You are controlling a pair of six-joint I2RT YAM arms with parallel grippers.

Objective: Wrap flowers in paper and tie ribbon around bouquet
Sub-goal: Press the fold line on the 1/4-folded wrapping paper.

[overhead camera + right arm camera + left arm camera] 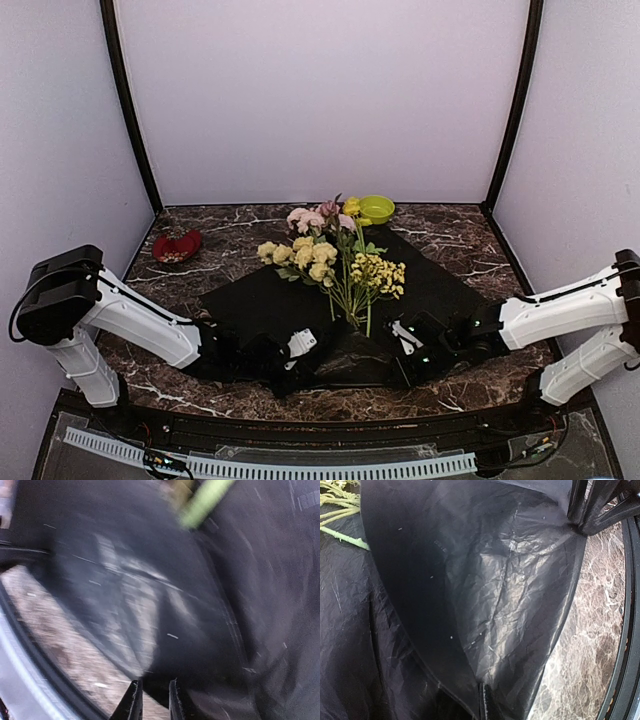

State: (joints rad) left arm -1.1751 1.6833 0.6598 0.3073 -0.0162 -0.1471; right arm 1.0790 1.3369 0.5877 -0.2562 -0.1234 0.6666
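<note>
**Near edge:** my left end effector is clenched on the near-left border of the paper and holds a crinkled fold raised off the tabletop. My right end effector sits at the near-right border with its fingers slightly parted. The wrist view is blurred, so I cannot tell whether paper lies between them.

**Centre:** the flowers lie on the black sheet, stems toward me.

**Far:** a green bowl sits just behind the blooms, and a red dish is at far left.
</note>
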